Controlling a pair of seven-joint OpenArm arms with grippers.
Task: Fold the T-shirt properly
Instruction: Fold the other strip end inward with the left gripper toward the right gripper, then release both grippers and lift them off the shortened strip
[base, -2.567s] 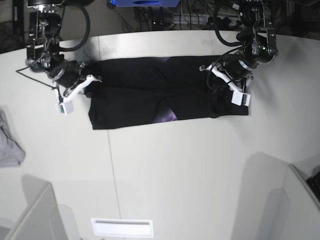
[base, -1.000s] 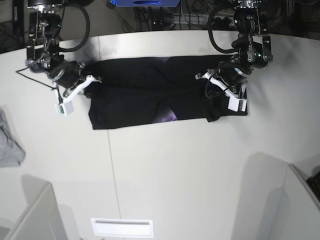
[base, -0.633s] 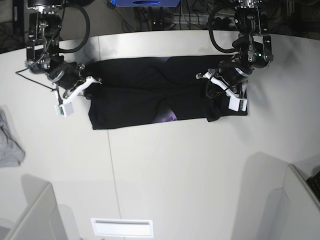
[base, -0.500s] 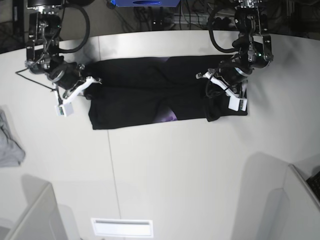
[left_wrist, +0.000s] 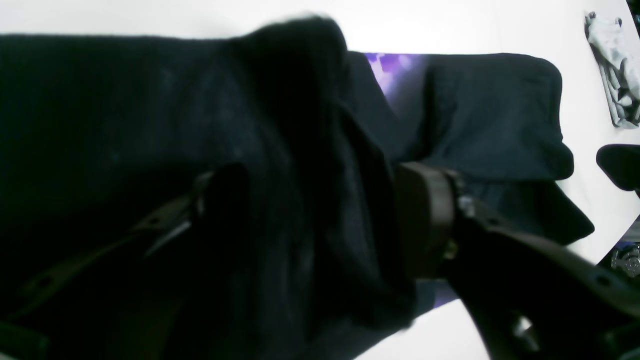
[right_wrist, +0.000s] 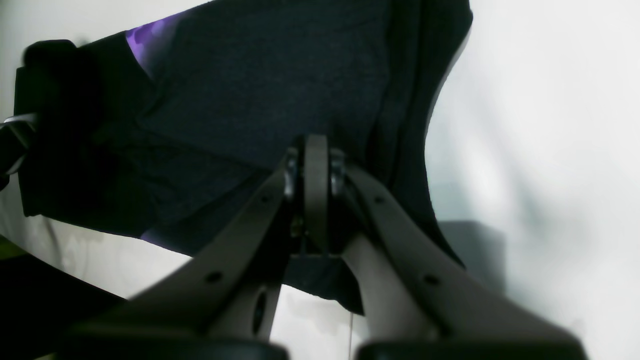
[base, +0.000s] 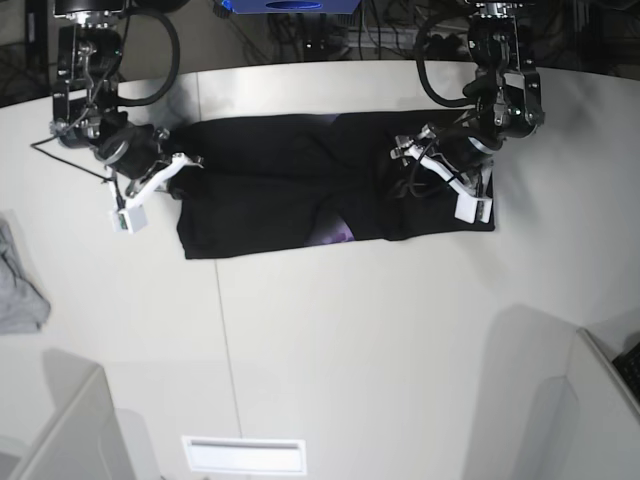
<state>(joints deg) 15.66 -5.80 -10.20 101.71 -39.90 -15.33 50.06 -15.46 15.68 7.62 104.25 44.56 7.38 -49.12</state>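
T-shirt (left_wrist: 310, 150) fold bunched between parted left jaws, right jaws pinched together

Left gripper (base: 432, 172) fingers (left_wrist: 425, 220) spread apart; right gripper (base: 165, 177) fingers (right_wrist: 316, 190) pressed together.

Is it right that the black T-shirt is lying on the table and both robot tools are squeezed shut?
Not quite. The black T-shirt does lie on the table, and the right tool is squeezed shut, as the right wrist view shows. But the left tool is open: the left wrist view shows its two fingers standing wide apart with a ridge of shirt fabric between them.
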